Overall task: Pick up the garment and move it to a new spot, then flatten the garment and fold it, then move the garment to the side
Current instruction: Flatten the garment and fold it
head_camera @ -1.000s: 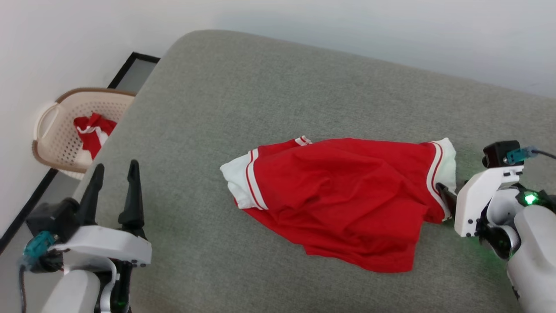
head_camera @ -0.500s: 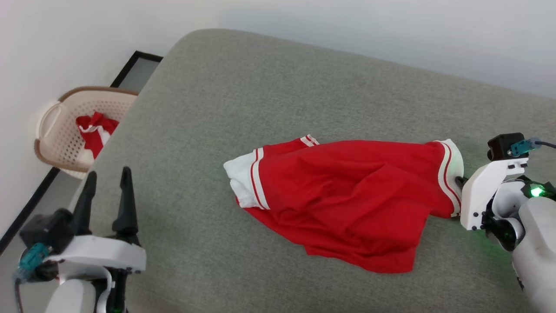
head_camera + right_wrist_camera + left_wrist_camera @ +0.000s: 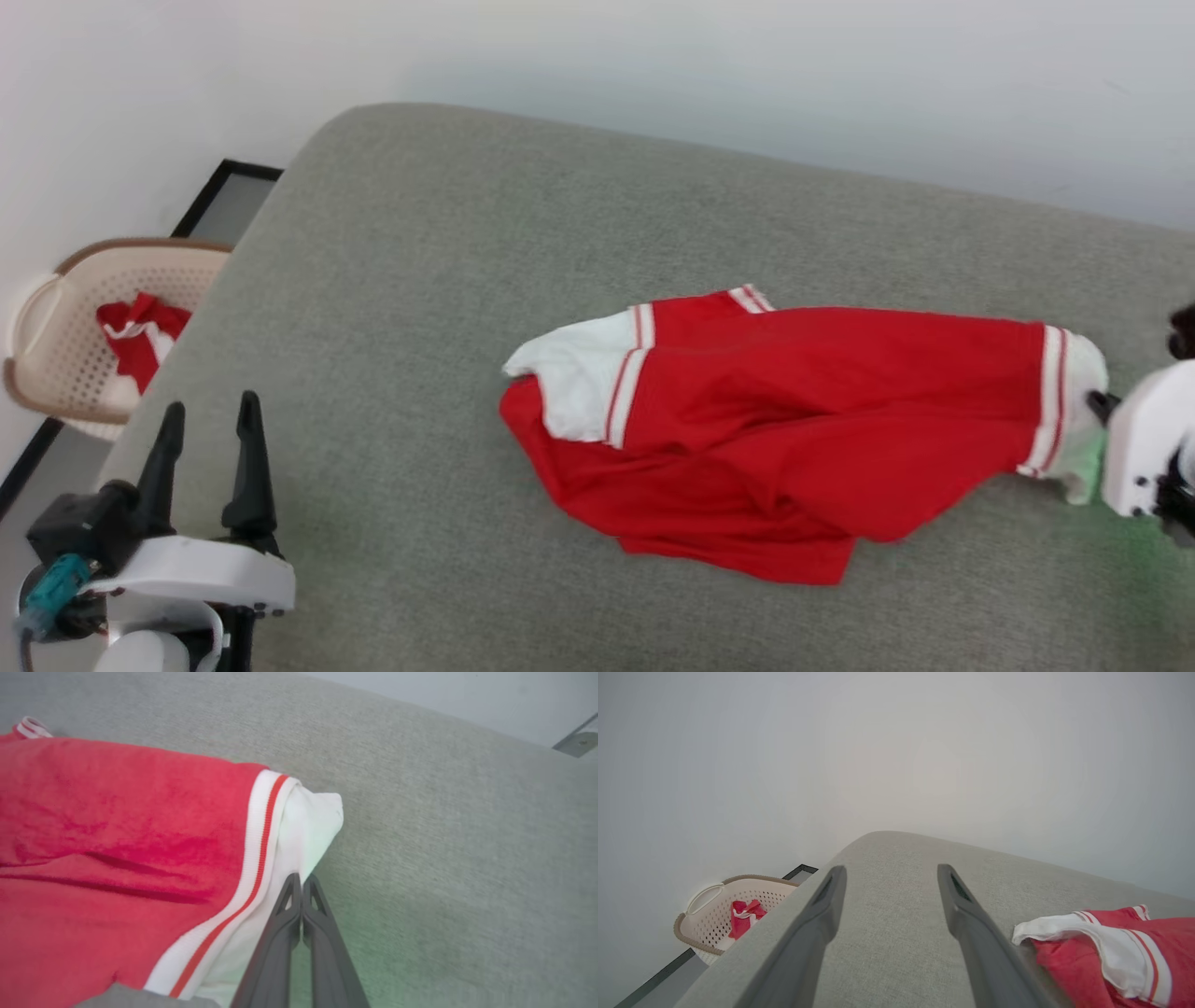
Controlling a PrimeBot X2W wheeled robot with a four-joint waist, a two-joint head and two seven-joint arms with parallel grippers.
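Observation:
The garment point(image 3: 794, 439), a red jersey with white sleeves and striped trim, lies crumpled and stretched sideways on the grey cushioned surface point(image 3: 448, 243). At the far right of the head view, my right gripper point(image 3: 1097, 406) is shut on its white right sleeve. The right wrist view shows the two fingers pressed together on the sleeve's edge, with the right gripper point(image 3: 301, 882) meeting the garment point(image 3: 117, 826). My left gripper point(image 3: 210, 406) stands open at the lower left, well clear of the cloth. Between its fingers the left gripper point(image 3: 892, 870) holds nothing, and the garment point(image 3: 1111, 952) lies to its right.
A cream perforated laundry basket point(image 3: 37, 308) holding another red-and-white cloth point(image 3: 140, 331) stands on the floor off the surface's left edge, against the white wall. The basket point(image 3: 705, 896) also appears in the left wrist view. Bare grey surface lies around the garment.
My right gripper has shut on the white sleeve and drawn it to the right, stretching the garment out. The head camera has shifted too. The left gripper stays open.

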